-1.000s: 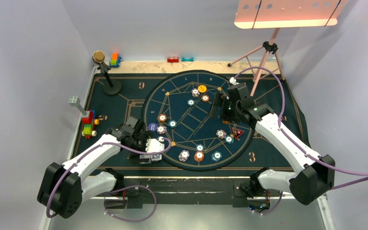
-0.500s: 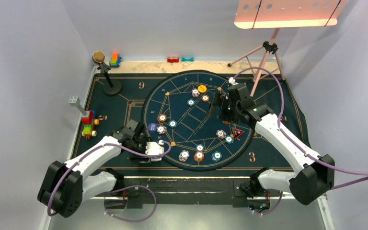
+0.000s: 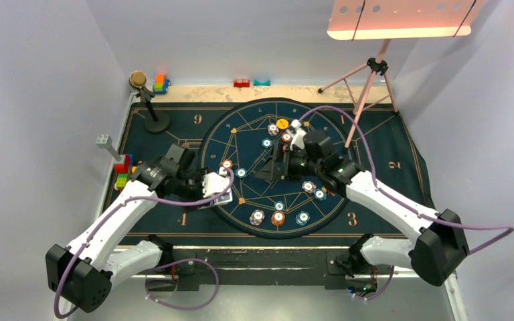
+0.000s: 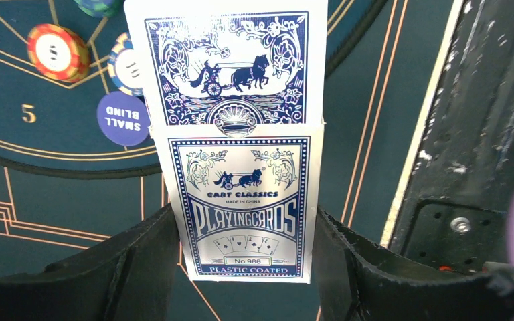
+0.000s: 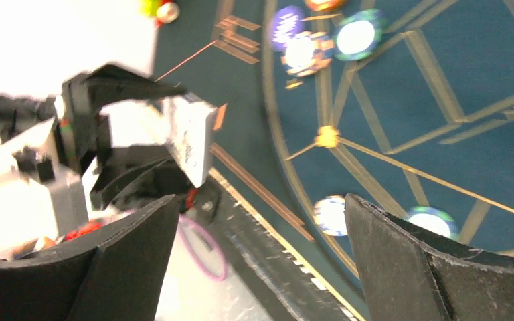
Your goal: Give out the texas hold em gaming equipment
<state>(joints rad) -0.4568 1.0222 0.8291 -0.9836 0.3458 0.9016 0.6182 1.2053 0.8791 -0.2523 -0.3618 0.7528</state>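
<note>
The left claw (image 4: 244,221) is clamped on the sides of a card box (image 5: 191,137) printed "Playing Cards". It holds the box clear of the cloth-covered worktop (image 3: 174,127), just off the near-left rim of the round mat (image 3: 241,127). Blue-backed playing cards (image 4: 234,63) stand out of the box's open top, which points toward the mat. A purple "small blind" button (image 4: 122,118) and an orange chip (image 4: 57,51) lie on the mat just beyond the box. More chips (image 3: 278,217) sit in small groups around the mat, so the chip share looks largely dealt out. The right claw (image 5: 261,200) hangs over the middle of the mat with its jaws spread wide and nothing between them, and it faces the box. The step in hand seems to be getting the deck out for dealing. The next move likely calls for the right claw to close in on the exposed card ends, pinch them squarely and draw them along the box's length. The left claw would need to keep the box steady; a skewed pull could fan or spill the cards.
</note>
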